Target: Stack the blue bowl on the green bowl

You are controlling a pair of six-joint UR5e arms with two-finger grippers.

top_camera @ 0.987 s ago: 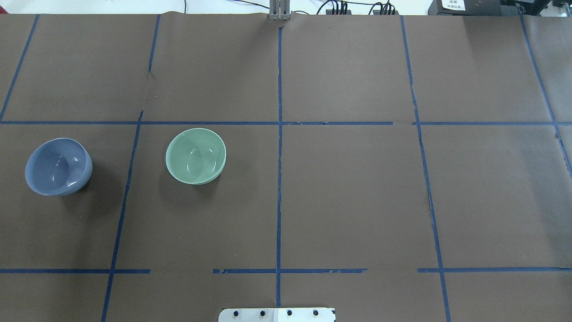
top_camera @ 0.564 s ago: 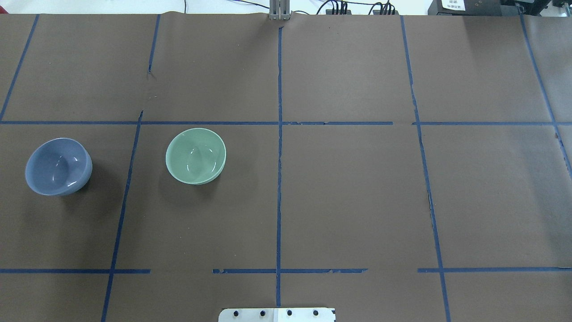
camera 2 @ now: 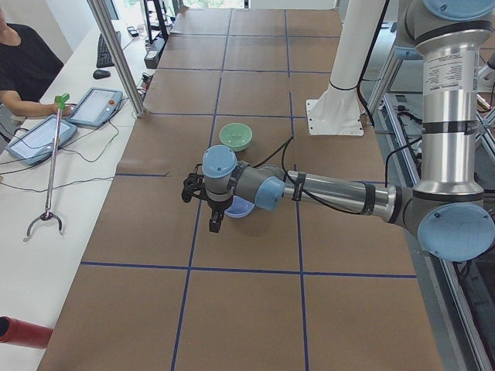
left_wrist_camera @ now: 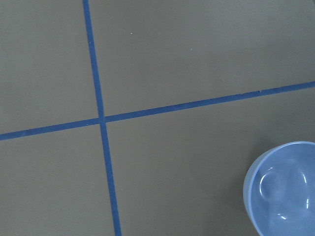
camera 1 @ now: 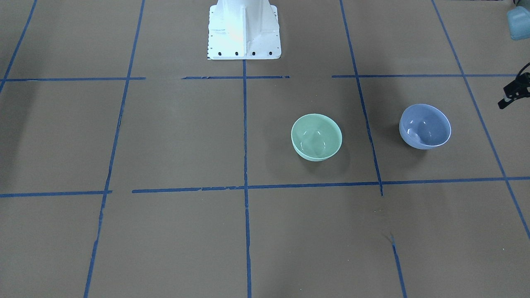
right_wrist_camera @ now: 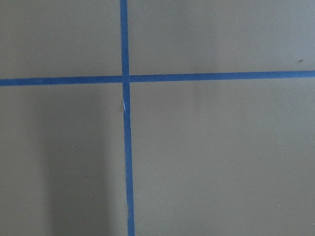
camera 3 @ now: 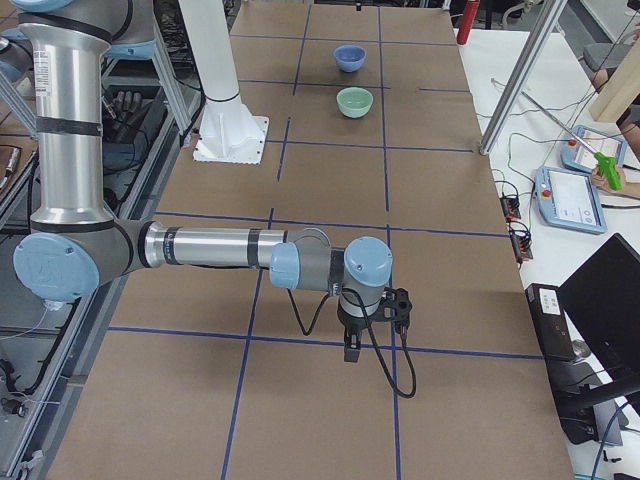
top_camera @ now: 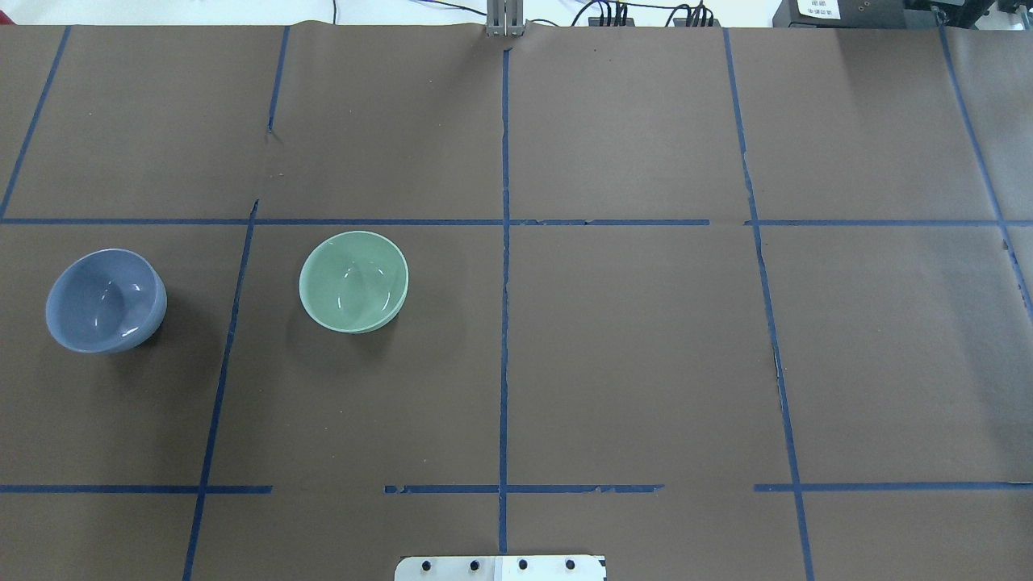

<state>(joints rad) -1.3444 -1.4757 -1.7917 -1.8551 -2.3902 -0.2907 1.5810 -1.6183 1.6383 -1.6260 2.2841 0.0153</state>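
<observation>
The blue bowl [top_camera: 105, 300] stands upright on the brown table at the left of the overhead view. It also shows in the front-facing view [camera 1: 425, 126] and at the lower right of the left wrist view [left_wrist_camera: 285, 189]. The green bowl [top_camera: 353, 281] stands upright to its right, a bowl's width apart, also seen from the front [camera 1: 316, 137]. My left gripper [camera 2: 214, 226] hangs above the table just beyond the blue bowl's outer side; I cannot tell whether it is open. My right gripper [camera 3: 350, 352] hangs over bare table far from both bowls; I cannot tell its state.
The white robot base [camera 1: 243, 33] stands at the table's near middle. Blue tape lines [top_camera: 503, 323] grid the brown paper. An operator's bench with tablets [camera 2: 93, 108], a metal post [camera 2: 116, 54] and a grabber stick [camera 2: 50, 170] runs along the far side.
</observation>
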